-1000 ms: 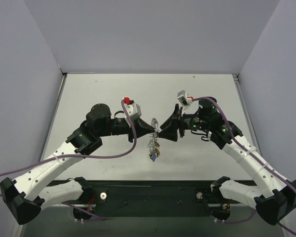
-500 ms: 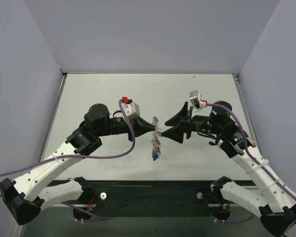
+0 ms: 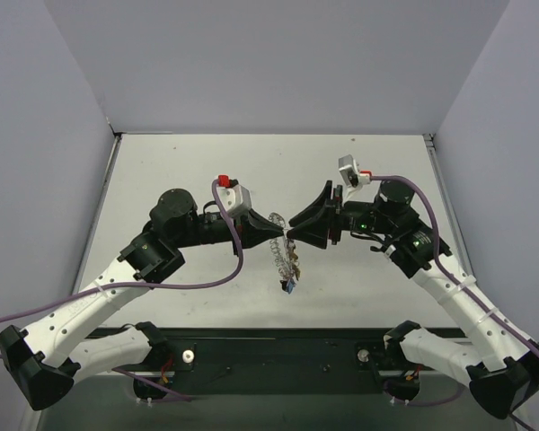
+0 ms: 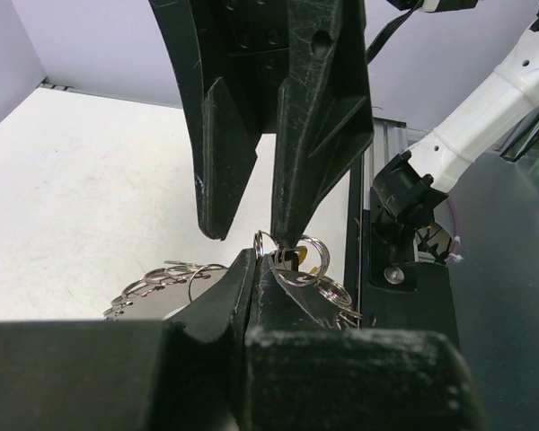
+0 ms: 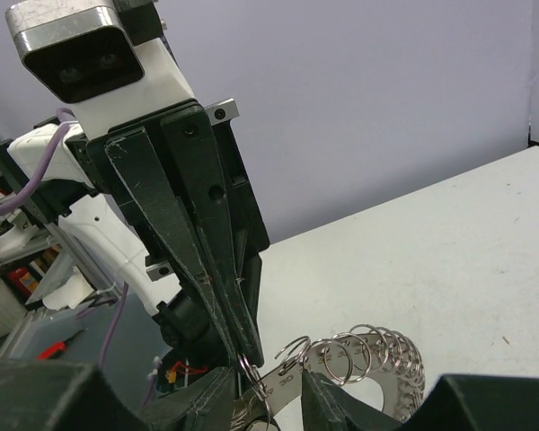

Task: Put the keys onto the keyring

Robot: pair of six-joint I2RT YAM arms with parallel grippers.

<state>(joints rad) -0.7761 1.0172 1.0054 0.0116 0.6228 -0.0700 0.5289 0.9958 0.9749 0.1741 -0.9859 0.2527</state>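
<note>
One keyring [image 3: 277, 252] above table [image 3: 198, 162] centre, between left gripper [image 3: 279, 231] and right gripper [image 3: 293, 230]; keys [image 3: 290, 285] hanging beneath.

The keyring [image 3: 281, 256], a silvery hoop rimmed with many small split rings, is pinched at its upper edge by the closed left hand [image 3: 283, 232] and hung down edge-on. A small blue-headed piece, possibly one of the keys [image 3: 289, 286], is carried at its lower end.
</note>
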